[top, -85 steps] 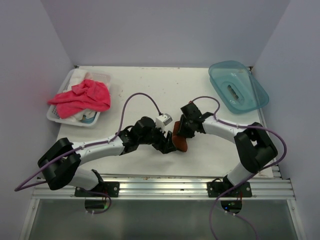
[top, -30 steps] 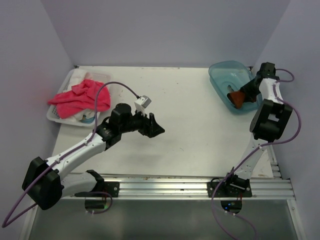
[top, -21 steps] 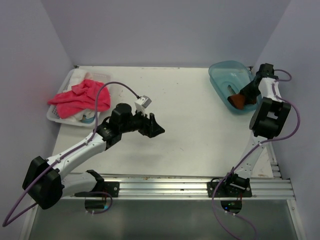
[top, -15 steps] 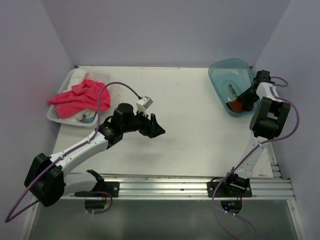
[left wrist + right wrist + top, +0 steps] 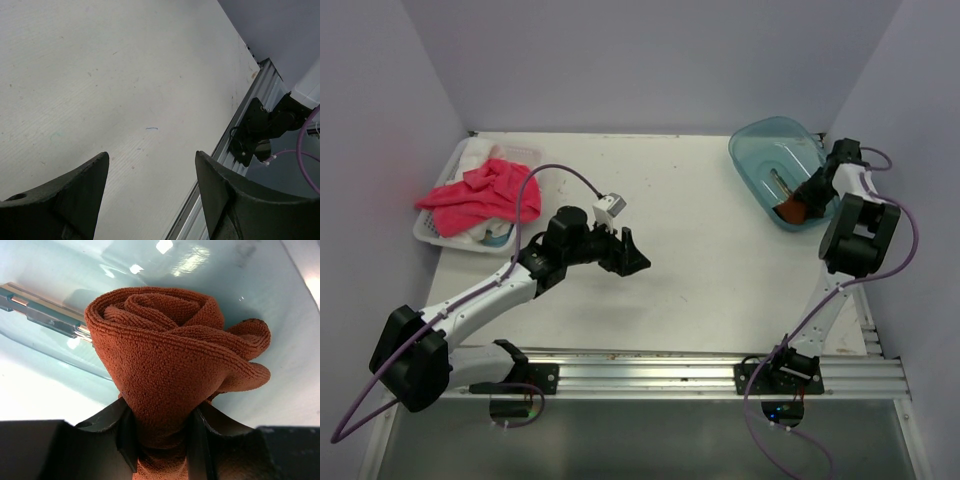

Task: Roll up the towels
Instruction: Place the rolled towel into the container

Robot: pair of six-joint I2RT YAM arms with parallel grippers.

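Observation:
The rolled rust-brown towel point(image 5: 165, 370) is pinched between my right gripper's point(image 5: 159, 432) fingers, inside the clear teal bin point(image 5: 260, 300). In the top view the right gripper point(image 5: 802, 203) holds the brown towel point(image 5: 788, 211) low in the teal bin point(image 5: 760, 160) at the back right. The pink-red towel point(image 5: 480, 192) lies crumpled over the white basket point(image 5: 435, 232) at the back left. My left gripper point(image 5: 628, 253) is open and empty above the bare table middle; its fingers point(image 5: 75, 192) stand wide apart.
White cloths with blue trim point(image 5: 495, 235) lie in the basket under the pink towel. The table's front rail point(image 5: 260, 100) and the right arm's base point(image 5: 260, 130) show in the left wrist view. Purple walls enclose the table on three sides.
My right gripper carried the rolled brown towel from the table centre to the teal bin and lowered it in; the bin shifted slightly left. My left gripper rose a little and stayed open.

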